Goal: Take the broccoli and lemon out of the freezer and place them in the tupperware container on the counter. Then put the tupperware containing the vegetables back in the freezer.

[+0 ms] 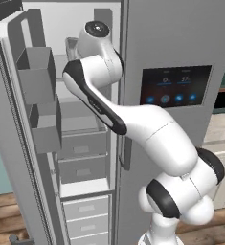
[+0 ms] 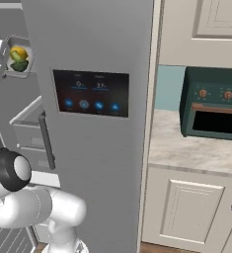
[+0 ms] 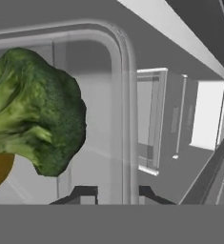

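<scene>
- Kitchen freezer [image 1: 181, 43] stood with its left door open.
- Broccoli [image 3: 35, 112] and lemon [image 2: 18, 53] lay together in the tupperware container [image 3: 118, 57].
- End effector [image 3: 117, 194] was closed on the container's rim.

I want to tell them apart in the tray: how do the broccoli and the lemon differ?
The broccoli is dark green and lumpy; the lemon is bright yellow and smooth. In the right base view the lemon sits above the broccoli. Both lie together in the grey tray inside the freezer.
</scene>
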Tool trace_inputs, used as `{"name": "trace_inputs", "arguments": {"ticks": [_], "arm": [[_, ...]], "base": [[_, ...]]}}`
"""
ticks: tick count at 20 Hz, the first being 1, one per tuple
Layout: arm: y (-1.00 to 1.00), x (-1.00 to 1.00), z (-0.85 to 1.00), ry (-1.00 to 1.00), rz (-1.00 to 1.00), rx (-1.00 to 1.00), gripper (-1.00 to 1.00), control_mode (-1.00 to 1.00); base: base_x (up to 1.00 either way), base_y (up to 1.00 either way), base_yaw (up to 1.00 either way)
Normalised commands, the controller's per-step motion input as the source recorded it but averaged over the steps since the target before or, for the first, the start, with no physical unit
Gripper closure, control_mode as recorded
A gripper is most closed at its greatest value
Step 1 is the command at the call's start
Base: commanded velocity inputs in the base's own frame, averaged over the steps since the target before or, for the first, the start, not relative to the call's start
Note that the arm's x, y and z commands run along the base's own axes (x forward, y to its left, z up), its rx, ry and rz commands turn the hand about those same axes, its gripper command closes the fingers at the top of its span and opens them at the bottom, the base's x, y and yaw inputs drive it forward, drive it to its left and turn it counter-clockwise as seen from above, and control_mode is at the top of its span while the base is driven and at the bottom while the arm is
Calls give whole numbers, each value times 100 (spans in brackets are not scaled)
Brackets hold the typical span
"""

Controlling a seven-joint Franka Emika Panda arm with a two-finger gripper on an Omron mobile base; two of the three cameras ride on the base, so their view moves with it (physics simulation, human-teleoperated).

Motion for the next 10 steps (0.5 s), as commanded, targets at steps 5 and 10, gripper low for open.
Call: {"name": "trace_inputs", "arguments": {"ticks": [5,10], "arm": [[16,30,-7,-5,0,0,100,-100],[16,36,0,-4,0,0,100,-100]], "base": [[0,0,0],[0,0,0]]}}
